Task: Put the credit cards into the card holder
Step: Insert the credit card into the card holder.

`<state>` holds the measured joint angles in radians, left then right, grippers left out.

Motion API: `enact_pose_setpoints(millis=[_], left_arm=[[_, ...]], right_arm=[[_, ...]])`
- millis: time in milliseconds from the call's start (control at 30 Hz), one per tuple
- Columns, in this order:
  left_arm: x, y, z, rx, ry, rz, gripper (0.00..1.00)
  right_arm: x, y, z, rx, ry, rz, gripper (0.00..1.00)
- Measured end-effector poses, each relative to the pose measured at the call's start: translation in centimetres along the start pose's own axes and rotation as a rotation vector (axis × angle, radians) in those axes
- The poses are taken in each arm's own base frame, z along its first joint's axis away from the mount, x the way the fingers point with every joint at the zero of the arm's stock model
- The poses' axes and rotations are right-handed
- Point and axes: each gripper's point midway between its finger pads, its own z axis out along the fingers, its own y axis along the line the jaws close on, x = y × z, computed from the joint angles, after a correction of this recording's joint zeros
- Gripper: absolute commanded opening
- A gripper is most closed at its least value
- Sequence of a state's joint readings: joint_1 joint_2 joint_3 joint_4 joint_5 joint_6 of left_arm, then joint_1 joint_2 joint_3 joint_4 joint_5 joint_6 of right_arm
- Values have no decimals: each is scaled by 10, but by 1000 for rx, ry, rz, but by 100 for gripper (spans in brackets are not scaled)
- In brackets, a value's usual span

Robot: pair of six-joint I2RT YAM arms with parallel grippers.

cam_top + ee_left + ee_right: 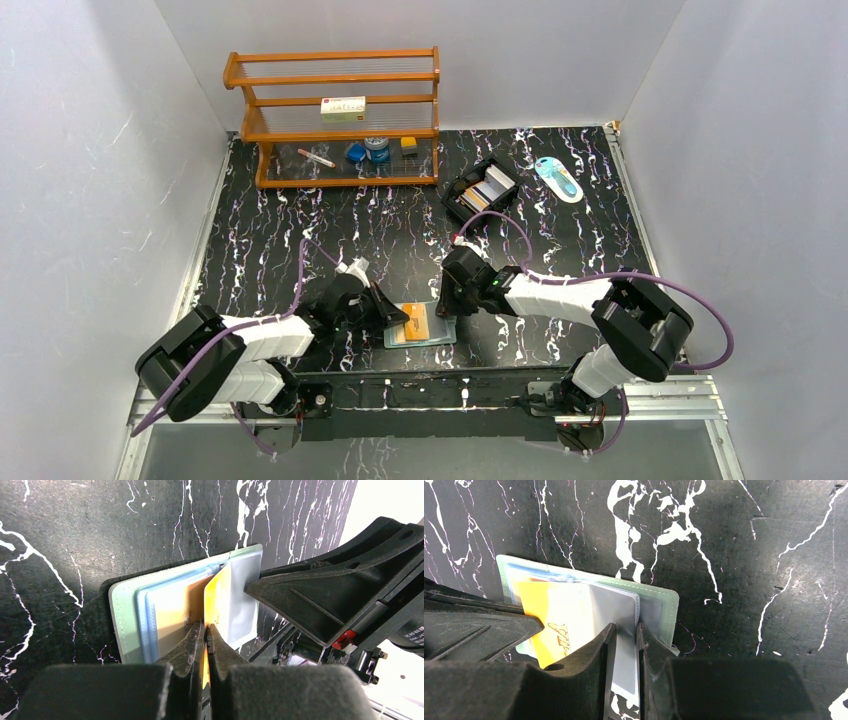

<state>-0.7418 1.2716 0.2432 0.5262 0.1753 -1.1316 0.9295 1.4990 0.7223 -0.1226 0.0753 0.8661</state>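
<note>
- The left hand (205, 630) is clamping together on the near short edge of the orange credit card (218, 592), so the card's long axis is running straight out ahead of its fingertips
- The card holder (120, 625) is lying open on the bench (749, 555) just ahead of and below that hand, with its pale blue pockets facing up; the card is leaning tilted over them, not lying flat
- The right hand (624, 630) is reaching in from the opposite side and pinching the grey pocket flap (616, 605), holding it up off the holder; the two hands are facing each other, close but apart, with the card between them
- An orange tint is showing behind the blue pocket to the left of the left hand; I cannot tell whether that is a second card
- Judging from this, the move ahead is turning on pushing the card's far edge further in under the raised flap, just right of the left hand's line; that hand is the one carrying the card, so a forward slide along the long axis looks needed
- A skewed card is likely to be catching on the pocket lip
</note>
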Motion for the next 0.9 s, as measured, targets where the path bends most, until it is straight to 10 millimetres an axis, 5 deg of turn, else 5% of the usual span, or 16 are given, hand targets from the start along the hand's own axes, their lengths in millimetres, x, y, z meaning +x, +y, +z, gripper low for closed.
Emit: enact_pose_setpoints(millis=[267,433,900], left_arm=[[3,-3,2,4,-16,12,0],[7,-2,4,-1,-6,13,30],[-2,-10,-3,-119,3,23,50]], right_arm=[[0,1,1,-4,-2,23,29],[0,1,1,-13,-3,43,33],[6,-3,-7,-30,-1,60,31]])
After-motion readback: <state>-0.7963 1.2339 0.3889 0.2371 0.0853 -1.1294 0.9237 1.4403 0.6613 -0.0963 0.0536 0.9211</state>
